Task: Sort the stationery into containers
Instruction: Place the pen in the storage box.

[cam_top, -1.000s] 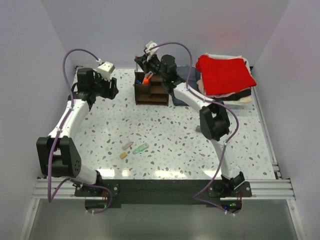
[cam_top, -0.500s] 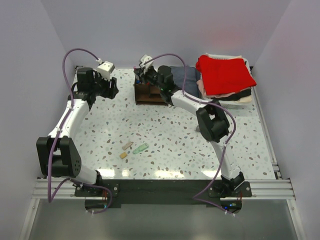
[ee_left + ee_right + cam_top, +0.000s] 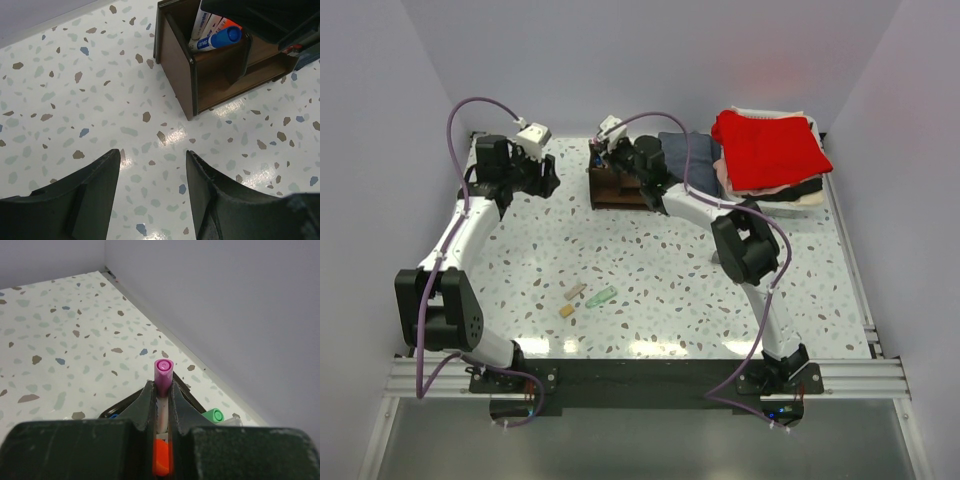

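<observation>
Our right hand (image 3: 162,386) is clamped tight on a pink-capped pen (image 3: 163,370), right above the organizer (image 3: 610,192)

We see the organizer upper middle of the overhead frame, a blue-capped pen (image 3: 220,38) standing in its corner slot. Our left hand (image 3: 152,156) hangs part open and empty over the tabletop (image 3: 75,90) just beside it. Pale green piece (image 3: 601,297) and two tan blocks (image 3: 575,292) lie lower left of centre.

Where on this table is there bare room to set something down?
Bare: the middle, between organizer and tan blocks; also right, in front of the clothes. Crowded: the back, left gripper beside the organizer, right gripper over it.
</observation>
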Controlling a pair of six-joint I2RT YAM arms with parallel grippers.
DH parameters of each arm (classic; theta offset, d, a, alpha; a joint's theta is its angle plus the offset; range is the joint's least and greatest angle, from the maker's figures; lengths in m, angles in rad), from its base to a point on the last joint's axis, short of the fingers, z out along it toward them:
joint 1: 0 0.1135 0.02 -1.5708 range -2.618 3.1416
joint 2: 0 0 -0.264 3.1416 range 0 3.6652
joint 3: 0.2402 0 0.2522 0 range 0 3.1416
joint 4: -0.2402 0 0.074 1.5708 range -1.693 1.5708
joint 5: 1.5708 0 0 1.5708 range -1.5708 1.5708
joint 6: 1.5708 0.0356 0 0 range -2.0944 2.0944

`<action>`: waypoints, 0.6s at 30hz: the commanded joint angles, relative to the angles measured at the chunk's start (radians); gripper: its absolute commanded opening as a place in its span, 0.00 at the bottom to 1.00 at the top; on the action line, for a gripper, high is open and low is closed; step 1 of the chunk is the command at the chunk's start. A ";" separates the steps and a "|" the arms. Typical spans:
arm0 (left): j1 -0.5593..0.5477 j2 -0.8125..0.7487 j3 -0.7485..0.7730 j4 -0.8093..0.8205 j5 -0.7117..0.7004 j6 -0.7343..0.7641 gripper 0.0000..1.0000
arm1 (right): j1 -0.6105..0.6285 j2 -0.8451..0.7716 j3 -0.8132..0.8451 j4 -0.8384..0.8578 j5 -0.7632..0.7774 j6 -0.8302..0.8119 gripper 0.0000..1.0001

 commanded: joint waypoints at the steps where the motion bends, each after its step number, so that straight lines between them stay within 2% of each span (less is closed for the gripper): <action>1: 0.007 0.007 0.026 0.044 0.028 -0.015 0.60 | 0.002 -0.020 0.083 -0.102 0.015 -0.049 0.00; 6: 0.007 0.007 0.026 0.041 0.022 -0.012 0.60 | 0.002 0.031 0.139 -0.213 0.053 -0.033 0.00; 14: 0.007 0.004 0.022 0.042 0.026 -0.006 0.60 | 0.003 0.050 0.120 -0.256 0.076 -0.021 0.01; 16: 0.007 0.004 0.020 0.042 0.025 -0.006 0.60 | 0.003 0.047 0.103 -0.256 0.084 -0.013 0.13; 18: 0.007 0.001 0.017 0.042 0.026 -0.003 0.60 | 0.002 0.027 0.087 -0.239 0.105 0.000 0.31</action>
